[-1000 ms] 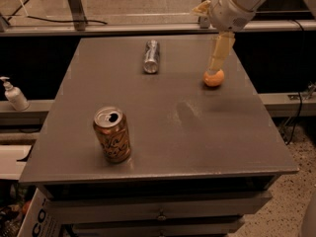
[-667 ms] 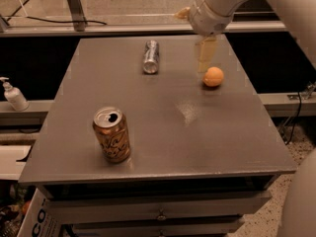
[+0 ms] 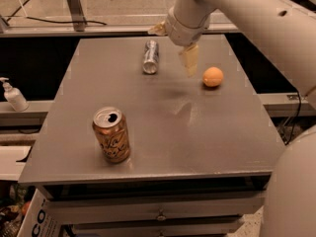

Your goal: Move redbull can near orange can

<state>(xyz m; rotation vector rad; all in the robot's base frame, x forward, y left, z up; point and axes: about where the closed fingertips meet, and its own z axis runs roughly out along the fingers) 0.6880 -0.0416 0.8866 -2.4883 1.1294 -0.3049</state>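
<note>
Camera view: my hand hangs over the far part of the table, fingers spread wide apart, gripping nothing. One pale finger points down toward the table; the other pokes out on the opposite side of the wrist, up near the table's far edge.

The redbull can lies on its side just beside the hand, on the side away from the downward finger. It is not touched by either finger as far as I can tell, and its long axis runs toward the far edge.

The orange can stands upright well apart from the hand, toward the table's near edge and past the redbull can's side, with its silver top opened. It is also well apart from the redbull can.

A small orange fruit sits near the hand on the downward finger's side, slightly nearer the camera, not touching it. A soap bottle stands off the table, far from the hand, beyond the redbull can's side.
</note>
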